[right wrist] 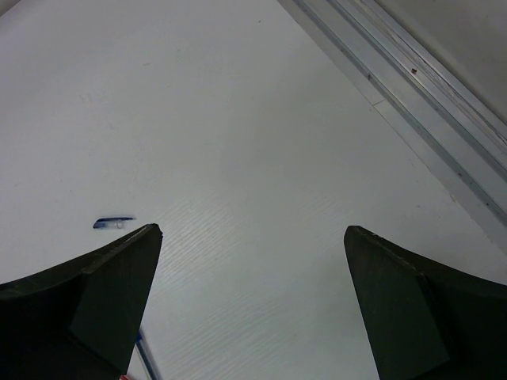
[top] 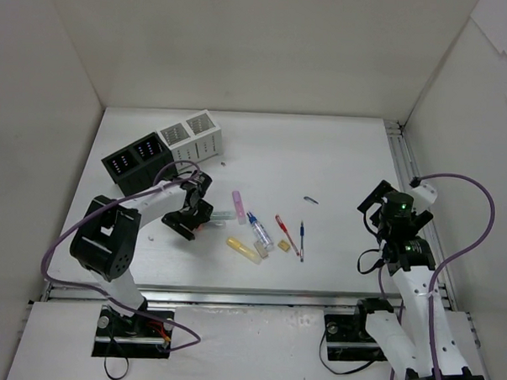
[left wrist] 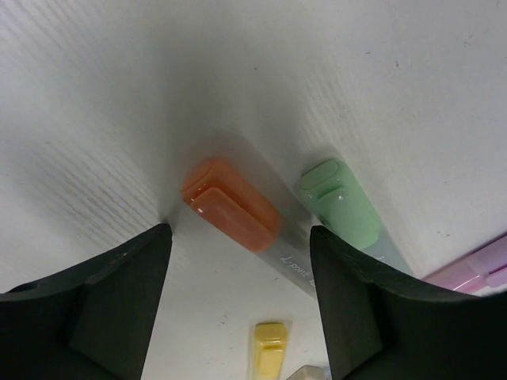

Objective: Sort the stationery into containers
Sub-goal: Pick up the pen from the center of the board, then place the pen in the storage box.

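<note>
On ridged tabletop point(left wrist: 87, 119), stubby orange highlighter point(left wrist: 230, 204)

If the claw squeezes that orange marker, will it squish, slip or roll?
Probably stiff: the orange highlighter looks like hard plastic. Its glossy surface might slip slightly. Its flattish cap suggests it won't roll far.

Plastic, metal and a matt table top in front of you.
You see the orange highlighter point(left wrist: 230, 207) with a glossy, translucent plastic cap and the green highlighter point(left wrist: 342, 207) in duller, smooth plastic. The white table point(left wrist: 87, 119) is matt with a fine ribbed grain, and the rail point(right wrist: 412, 103) at its edge looks like brushed metal.
</note>
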### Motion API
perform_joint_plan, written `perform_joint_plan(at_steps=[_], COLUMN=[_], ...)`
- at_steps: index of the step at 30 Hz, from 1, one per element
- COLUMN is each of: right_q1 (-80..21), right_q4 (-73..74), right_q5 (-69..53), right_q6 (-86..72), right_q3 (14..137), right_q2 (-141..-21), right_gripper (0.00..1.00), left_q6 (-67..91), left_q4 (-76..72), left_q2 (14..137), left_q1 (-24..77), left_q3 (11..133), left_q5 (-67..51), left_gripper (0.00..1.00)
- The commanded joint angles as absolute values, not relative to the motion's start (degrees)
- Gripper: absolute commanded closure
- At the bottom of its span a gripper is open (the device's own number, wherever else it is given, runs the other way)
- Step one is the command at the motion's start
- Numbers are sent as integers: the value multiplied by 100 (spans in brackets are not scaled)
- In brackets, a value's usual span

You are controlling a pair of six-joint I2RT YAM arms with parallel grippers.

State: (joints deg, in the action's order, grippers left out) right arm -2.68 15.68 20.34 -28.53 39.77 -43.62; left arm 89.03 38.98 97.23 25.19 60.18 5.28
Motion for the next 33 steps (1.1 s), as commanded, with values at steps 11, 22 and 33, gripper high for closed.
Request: perform_joint_plan(at_steps=[11, 22, 33], right_q1=[-255, -255, -255], right_q4=[1380, 1362, 1318], right_q5=[2391, 2277, 2223], right_q6=[-2944, -2856, -2795], right_q3=[4104, 3999, 4034], right_q2=[-4263, -3824, -3998], right_gripper=[2, 2, 2], left_q6=[8921, 6718, 599], left_q4=[4482, 4123, -620], left_q2=[9414, 7613, 6521], left_q1=[2646, 2900, 1874], left_q3=[6231, 6653, 6126], left_q5=[1230, 2906, 4783], left_gripper=[84, 100, 98])
